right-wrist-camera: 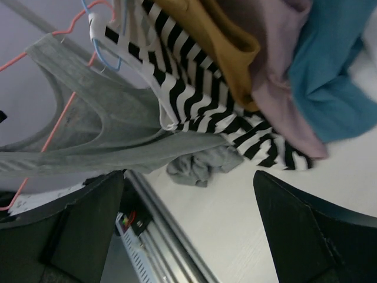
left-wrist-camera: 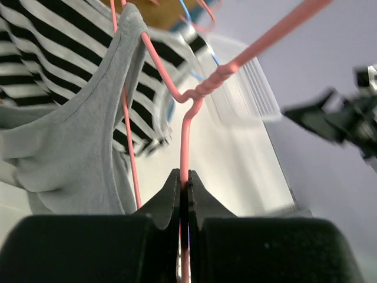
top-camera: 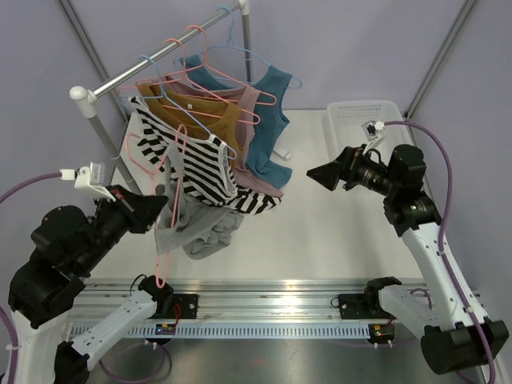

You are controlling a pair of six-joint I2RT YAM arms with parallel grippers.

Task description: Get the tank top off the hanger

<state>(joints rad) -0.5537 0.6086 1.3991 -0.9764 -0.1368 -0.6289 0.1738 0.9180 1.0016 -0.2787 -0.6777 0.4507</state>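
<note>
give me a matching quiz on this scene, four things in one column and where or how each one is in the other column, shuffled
Things
1. grey cotton tank top
2. pink wire hanger carrying that top
3. right gripper
4. white ribbed plastic basket

Places or states
a. open, holding nothing
b. at the far right of the table
c. pinched by one arm in the left gripper
d. strap hooked over a hanger arm, body sagging below

Pairs: 1-d, 2-c, 3-a, 4-b
</note>
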